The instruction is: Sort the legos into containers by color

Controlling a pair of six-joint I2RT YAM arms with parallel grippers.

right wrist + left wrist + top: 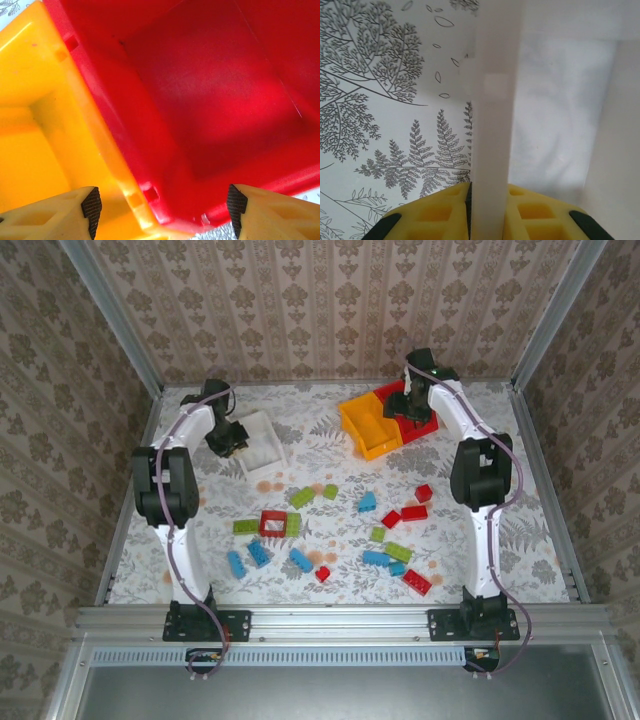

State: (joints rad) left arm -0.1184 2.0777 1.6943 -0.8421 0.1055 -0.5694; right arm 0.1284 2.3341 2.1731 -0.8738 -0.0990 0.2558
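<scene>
Left gripper (489, 196) is clamping the white bin's (492, 100) wall, risking tipping it; right gripper (162, 204), gaping wide, is straddling where red bin (215, 100) meets orange-yellow bin (30, 125), risking snagging both.

The table (530, 540) is covered with a white cloth printed with grey ferns and leaves, marked by a few brownish spots (268, 485) near its middle. Beige damask-patterned walls (320, 300) enclose its far, left and right edges, with aluminium posts (112, 315) at the far corners. A metal rail (340, 620) runs along the near edge under even, soft light.
</scene>
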